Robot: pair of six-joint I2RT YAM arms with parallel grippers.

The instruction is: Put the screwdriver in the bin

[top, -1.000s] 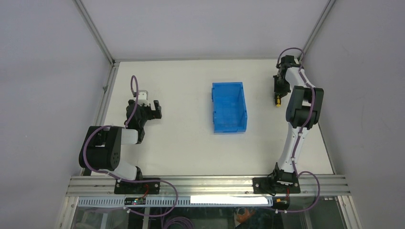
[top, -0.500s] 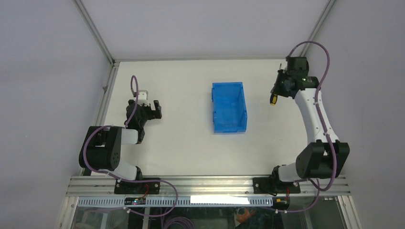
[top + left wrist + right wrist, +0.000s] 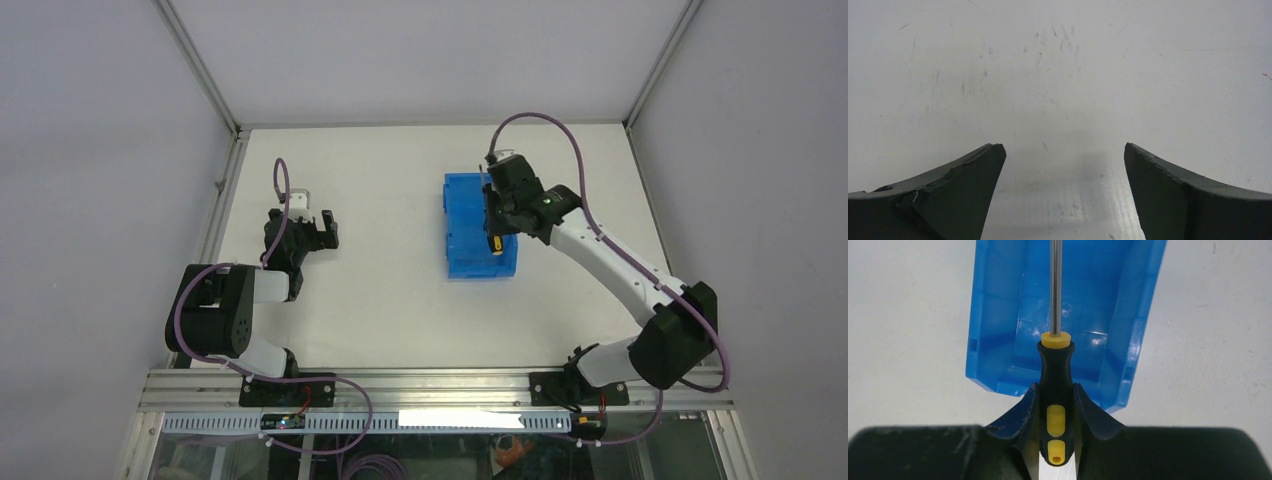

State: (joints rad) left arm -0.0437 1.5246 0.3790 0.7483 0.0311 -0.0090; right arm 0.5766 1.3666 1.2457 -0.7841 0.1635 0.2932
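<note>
The blue ribbed bin point(image 3: 470, 225) stands in the middle of the table; it also shows in the right wrist view point(image 3: 998, 315). My right gripper point(image 3: 497, 215) hangs above the bin's right side, shut on the screwdriver point(image 3: 495, 240). In the right wrist view the gripper point(image 3: 1055, 390) clamps the black-and-yellow handle point(image 3: 1055, 370), and the thin metal shaft point(image 3: 1055, 285) points out over the bin's open inside. My left gripper point(image 3: 322, 228) rests low at the left of the table, open and empty point(image 3: 1063, 147).
Grey walls and metal frame posts point(image 3: 200, 70) close in the white table point(image 3: 380, 300) at the left, back and right. The aluminium rail point(image 3: 430, 385) with both arm bases runs along the near edge.
My right arm has swung left from the table's far right edge to above the bin, carrying the screwdriver. The left arm has not moved.
</note>
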